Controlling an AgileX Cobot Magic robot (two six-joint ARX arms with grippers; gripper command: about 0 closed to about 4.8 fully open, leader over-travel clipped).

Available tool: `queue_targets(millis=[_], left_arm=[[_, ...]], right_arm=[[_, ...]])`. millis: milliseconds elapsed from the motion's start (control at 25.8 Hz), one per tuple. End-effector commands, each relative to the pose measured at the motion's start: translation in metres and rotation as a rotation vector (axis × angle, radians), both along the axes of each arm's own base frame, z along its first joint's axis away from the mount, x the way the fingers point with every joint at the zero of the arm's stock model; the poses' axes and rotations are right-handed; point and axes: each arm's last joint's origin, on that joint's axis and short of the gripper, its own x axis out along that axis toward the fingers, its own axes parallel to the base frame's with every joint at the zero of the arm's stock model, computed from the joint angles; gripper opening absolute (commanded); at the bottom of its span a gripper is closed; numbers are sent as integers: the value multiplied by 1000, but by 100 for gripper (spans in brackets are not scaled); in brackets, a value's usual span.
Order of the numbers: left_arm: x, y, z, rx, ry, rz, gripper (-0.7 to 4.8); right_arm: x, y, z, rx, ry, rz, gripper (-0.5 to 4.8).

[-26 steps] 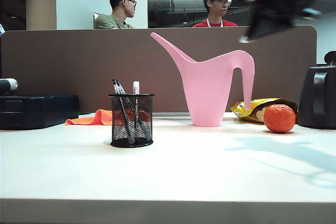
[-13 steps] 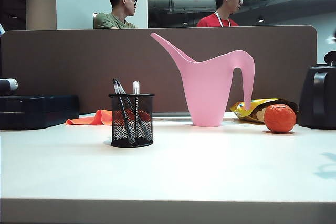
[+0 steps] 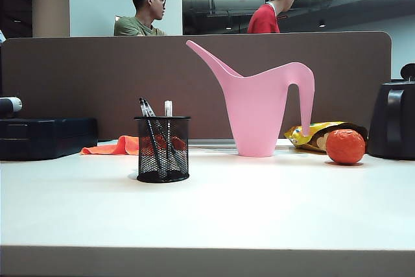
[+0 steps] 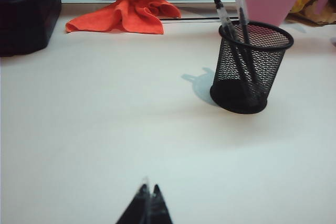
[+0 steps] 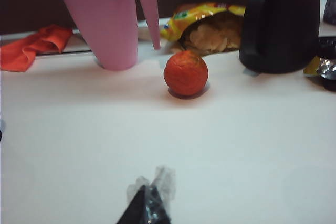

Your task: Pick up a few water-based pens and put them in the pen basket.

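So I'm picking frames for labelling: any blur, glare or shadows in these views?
Exterior view: sharp, bright ceiling strip behind, table mildly washed out. Left wrist view: pen basket crisp, soft shadow beside it; shut left hand in view. Right wrist view: soft overall; shut right hand blurred.
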Motion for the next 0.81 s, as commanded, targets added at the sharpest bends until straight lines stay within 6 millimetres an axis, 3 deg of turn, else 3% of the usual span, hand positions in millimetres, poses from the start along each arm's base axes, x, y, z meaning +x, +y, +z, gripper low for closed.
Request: queue_targets(millis=[39,232,465,814], left_arm=[[1,1,4,15,-39,28,-5],[2,3,14,14,-141,86,-5],[2,2,11,17,-106,77,-4],[2,2,11,17,-107,76,-4]], right_arm=[[-6,0,-12,-3,-91,-1,-6],[-9,0,-28,-6,-132,-6,-6],[-9,0,-36,-5,-62,-5,-6],[-9,0,-37,-5,-52,-4,-6]])
